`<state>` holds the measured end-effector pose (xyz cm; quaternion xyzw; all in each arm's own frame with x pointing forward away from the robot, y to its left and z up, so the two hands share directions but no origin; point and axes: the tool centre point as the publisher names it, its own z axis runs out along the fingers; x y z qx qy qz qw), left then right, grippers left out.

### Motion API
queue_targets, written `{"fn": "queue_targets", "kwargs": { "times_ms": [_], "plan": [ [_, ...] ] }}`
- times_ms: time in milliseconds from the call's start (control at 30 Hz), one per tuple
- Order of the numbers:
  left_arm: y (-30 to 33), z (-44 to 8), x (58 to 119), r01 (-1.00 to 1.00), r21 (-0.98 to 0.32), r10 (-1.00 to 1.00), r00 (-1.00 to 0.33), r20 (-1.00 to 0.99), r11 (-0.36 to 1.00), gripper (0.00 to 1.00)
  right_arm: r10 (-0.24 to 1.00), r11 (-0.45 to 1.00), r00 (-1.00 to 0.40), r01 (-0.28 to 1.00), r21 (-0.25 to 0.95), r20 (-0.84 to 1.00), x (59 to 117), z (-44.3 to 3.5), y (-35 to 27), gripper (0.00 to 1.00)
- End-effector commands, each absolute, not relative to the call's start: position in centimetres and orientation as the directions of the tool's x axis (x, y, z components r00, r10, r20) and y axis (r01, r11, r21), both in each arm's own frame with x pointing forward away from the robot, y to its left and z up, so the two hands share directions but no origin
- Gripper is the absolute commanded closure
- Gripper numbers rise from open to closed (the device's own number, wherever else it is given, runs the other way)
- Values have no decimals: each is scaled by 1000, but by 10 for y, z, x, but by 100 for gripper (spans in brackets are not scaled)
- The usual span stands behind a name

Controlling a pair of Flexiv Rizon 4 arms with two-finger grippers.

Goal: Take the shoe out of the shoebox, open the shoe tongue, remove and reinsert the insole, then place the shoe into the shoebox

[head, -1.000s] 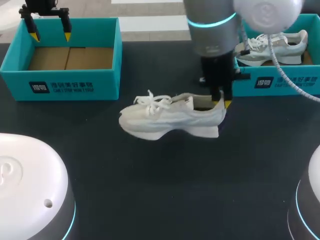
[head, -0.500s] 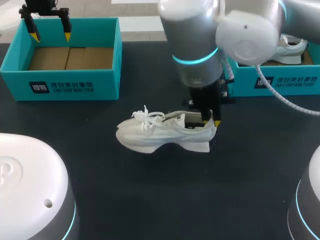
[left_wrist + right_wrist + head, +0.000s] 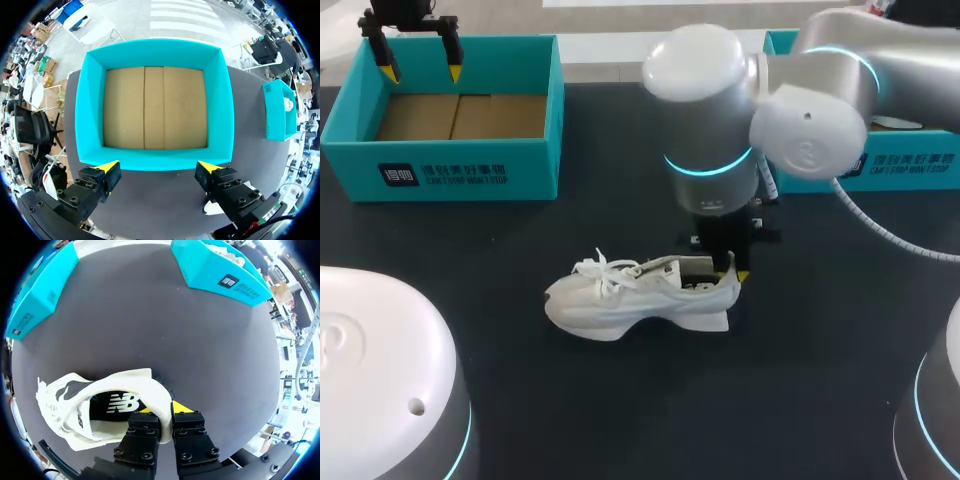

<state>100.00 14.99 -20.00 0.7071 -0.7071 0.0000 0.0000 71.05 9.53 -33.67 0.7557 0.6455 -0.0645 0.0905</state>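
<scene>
While the shoe (image 3: pixel 638 297) stands upright on its sole on the dark table (image 3: pixel 620 410), near the middle and between the two shoeboxes, its long axis runs across the head view, with the toe toward my left side and the heel toward my right. The right gripper (image 3: pixel 732 272) is pinched on the heel collar: in the right wrist view one finger of this gripper (image 3: pixel 162 412) sits inside the shoe (image 3: pixel 100 410) and the other outside, with the heel wall pressed between them. The left gripper (image 3: pixel 418 62) hangs above the near part of the left shoebox (image 3: pixel 450 165), fingers spread and holding nothing. In the left wrist view this gripper (image 3: pixel 159 167) has the left shoebox (image 3: pixel 155 160) ahead of it, and the brown cardboard floor shows in full. The right shoebox (image 3: pixel 910 165) is largely hidden behind the right arm in the head view. The right wrist view shows this box (image 3: pixel 220 270) holding a white object (image 3: pixel 225 250), only partly visible; the left wrist view shows the same box (image 3: pixel 275 115) at the far side of the table. The right wrist view looks into the shoe opening, where the dark insole (image 3: pixel 117 405) lies in place. The head view shows the white laces (image 3: pixel 598 270) lying loose over the forefoot.
</scene>
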Motion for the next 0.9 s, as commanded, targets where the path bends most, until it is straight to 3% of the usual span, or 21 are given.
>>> {"fn": "queue_targets", "kwargs": {
  "times_ms": [33,233,267,333,367,400,533,667,767,900],
  "plan": [
    [150,-200,1000,-1000,0,-1000,0,0,0,0,965,-148,155,988,48,-211,712,-351,98,100],
    [150,-200,1000,-1000,0,-1000,0,0,0,0,965,-152,155,988,34,-210,711,-356,95,100],
    [150,-200,1000,-1000,0,-1000,0,0,0,0,966,-147,151,989,32,-212,711,-356,95,96],
    [150,-200,1000,-1000,0,-1000,0,0,0,0,968,-136,139,990,28,-208,711,-357,95,51],
    [150,-200,1000,-1000,0,-1000,0,0,0,0,968,-134,137,991,28,-208,711,-358,95,8],
    [150,-200,1000,-1000,0,-1000,0,0,0,0,969,-133,136,991,28,-205,711,-358,95,0],
    [150,-200,1000,-1000,0,-1000,0,0,0,0,970,-138,143,990,40,-197,711,-348,95,0],
    [150,-200,1000,-1000,0,-1000,0,0,0,0,982,-46,55,997,54,-180,712,-325,99,0],
    [150,-200,1000,-1000,0,-1000,0,0,0,0,982,80,-74,996,31,-176,711,-306,108,0],
    [150,-200,1000,-1000,0,-1000,0,0,0,0,902,410,-409,912,-21,-141,709,-289,128,0]
  ]
}}
